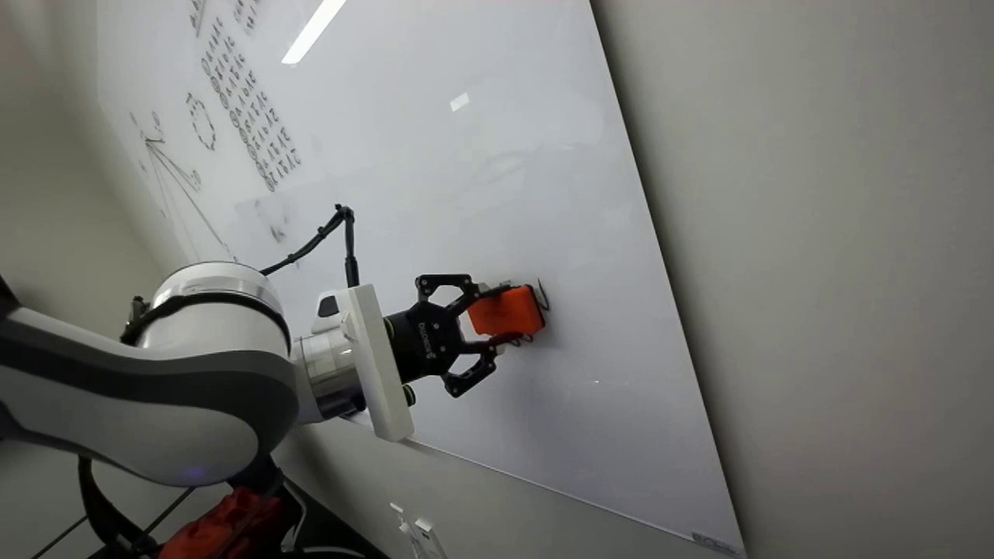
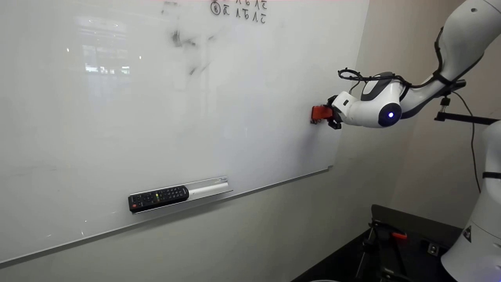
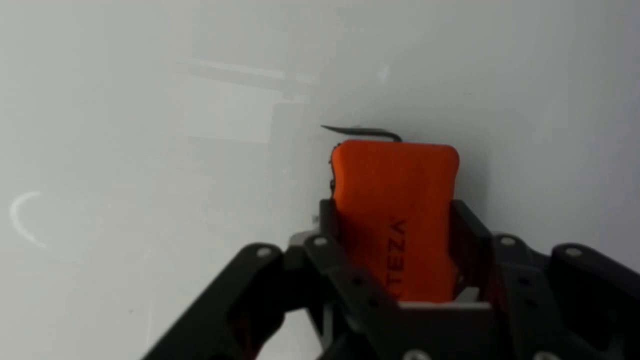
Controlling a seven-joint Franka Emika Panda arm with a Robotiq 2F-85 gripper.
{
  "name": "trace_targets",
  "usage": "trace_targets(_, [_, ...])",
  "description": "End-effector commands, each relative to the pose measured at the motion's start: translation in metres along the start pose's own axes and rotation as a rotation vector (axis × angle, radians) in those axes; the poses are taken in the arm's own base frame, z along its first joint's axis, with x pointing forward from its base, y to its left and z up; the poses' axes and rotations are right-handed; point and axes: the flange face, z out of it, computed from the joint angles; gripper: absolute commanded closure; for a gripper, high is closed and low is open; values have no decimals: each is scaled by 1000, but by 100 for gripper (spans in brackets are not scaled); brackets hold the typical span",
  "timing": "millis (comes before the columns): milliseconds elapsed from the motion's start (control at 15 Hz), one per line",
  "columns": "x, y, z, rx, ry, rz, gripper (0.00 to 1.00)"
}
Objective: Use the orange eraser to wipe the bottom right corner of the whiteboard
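The whiteboard (image 1: 466, 202) hangs on the wall and also shows in an exterior view (image 2: 137, 129) and the wrist view (image 3: 125, 150). My gripper (image 1: 506, 314) is shut on the orange eraser (image 1: 525, 309), with one finger on each side, as the wrist view (image 3: 392, 215) shows. The eraser (image 3: 397, 172) points its far end at the board, touching or very near it; I cannot tell which. A dark curved scribble (image 3: 362, 131) shows on the board beside the eraser's end; part is hidden behind it. The eraser (image 2: 320, 112) is near the board's right edge, above its bottom right corner.
A tray (image 2: 211, 191) on the board's lower edge holds a black remote (image 2: 158, 198). Handwriting (image 1: 252, 109) and dark smudges (image 2: 184, 41) are higher up and farther left. Bare wall (image 1: 839, 272) lies beyond the board's right edge. A cable (image 1: 326, 229) loops above the wrist.
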Motion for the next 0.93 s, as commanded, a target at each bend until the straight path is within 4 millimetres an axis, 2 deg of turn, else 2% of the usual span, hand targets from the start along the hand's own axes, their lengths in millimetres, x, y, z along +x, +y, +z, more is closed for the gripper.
trace_targets(0, [-4,0,-5,-67,-36,87,70])
trace_targets(200, [-11,-9,7,-51,-64,107,70])
trace_targets(400, [-14,-26,25,35,-77,71,70])
trace_targets(667, [-5,-52,42,164,-24,10,70])
trace_targets(867, [-1,-53,46,212,18,-9,70])
